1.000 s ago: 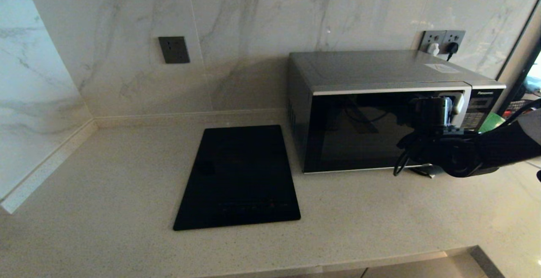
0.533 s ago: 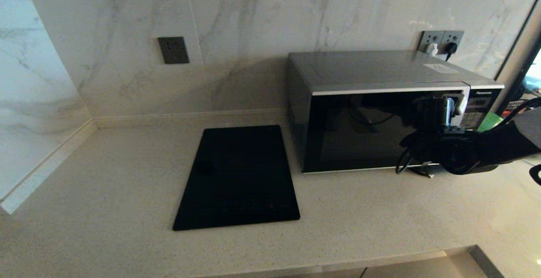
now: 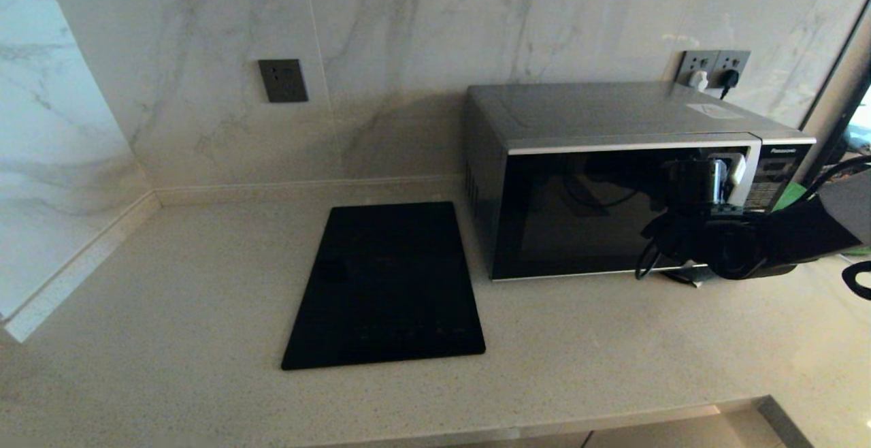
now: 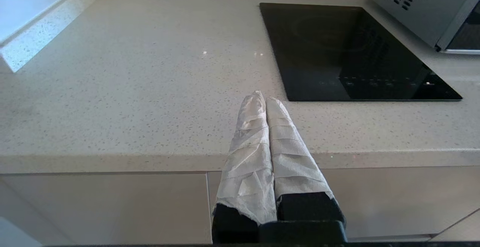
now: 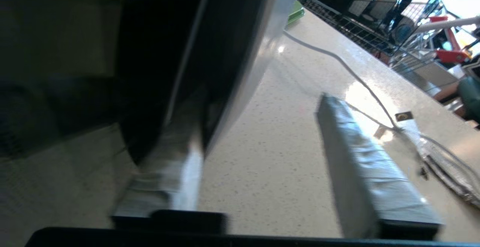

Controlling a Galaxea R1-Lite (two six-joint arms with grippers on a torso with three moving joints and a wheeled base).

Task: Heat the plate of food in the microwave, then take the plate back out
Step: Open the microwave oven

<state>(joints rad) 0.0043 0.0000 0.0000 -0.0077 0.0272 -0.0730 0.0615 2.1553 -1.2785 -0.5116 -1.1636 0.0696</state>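
Note:
The microwave (image 3: 612,121) stands at the back right of the counter with its dark glass door shut. My right gripper (image 3: 714,176) is at the door's right edge, by the silver handle strip (image 5: 262,48). It is open (image 5: 257,100): one taped finger (image 5: 180,157) lies against the dark door, the other (image 5: 360,157) stands apart over the counter. My left gripper (image 4: 262,98) is shut on nothing, parked above the counter's front edge. The plate of food is out of view.
A flat black slab (image 3: 388,284) lies on the counter left of the microwave (image 4: 412,6). A green board (image 3: 793,196) shows behind my right arm. A thin cable (image 5: 337,59) runs over the counter right of the microwave. Wall sockets (image 3: 714,67) sit behind it.
My right arm has shifted only slightly at the door's handle edge. The door stays shut and the left arm has not moved.

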